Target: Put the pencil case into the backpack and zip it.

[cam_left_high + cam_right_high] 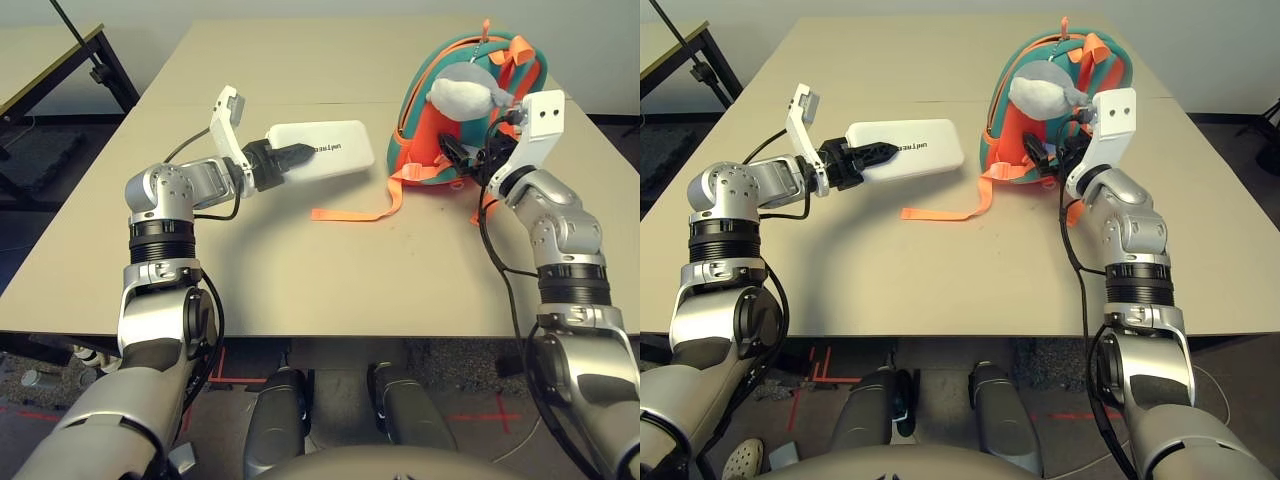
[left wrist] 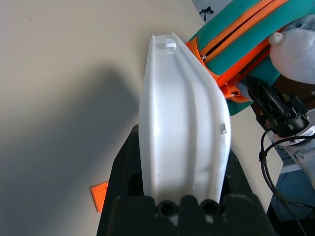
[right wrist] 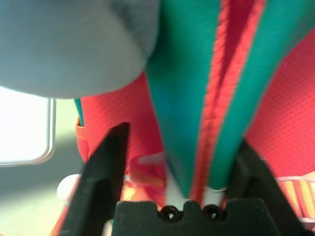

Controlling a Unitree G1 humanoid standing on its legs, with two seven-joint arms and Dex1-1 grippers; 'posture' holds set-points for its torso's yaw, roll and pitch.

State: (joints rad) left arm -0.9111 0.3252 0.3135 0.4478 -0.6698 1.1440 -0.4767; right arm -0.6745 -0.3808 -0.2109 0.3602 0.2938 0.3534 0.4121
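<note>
Left gripper (image 1: 296, 157): clamped on one short end of the pencil case (image 1: 325, 150), which it carries edge-on and clear of the table (image 1: 300, 270), its far end pointing toward the backpack; that hold looks chosen so the slim edge can slide into an opening.
Pencil case: white, lettering visible on its broad face, lifted over the table's left half, just short of the backpack (image 1: 455, 110) and not yet inside.
Loose strap (image 1: 355, 210): an orange strap runs flat across the table below the case, from the backpack's base; it may catch if the case travels low.
Backpack: stands upright on the right of the table, teal with orange panels; the zip line seen from the left wrist camera appears closed or nearly so, so the entry is doubtful.
Plush toy (image 1: 465, 92): grey, hanging over the front of the backpack, partly covering the way in.
Right gripper (image 3: 182, 167): fingers spread wide on either side of a teal and orange fold of the backpack, seemingly to steady or open it; whether it presses the fabric cannot be told.
</note>
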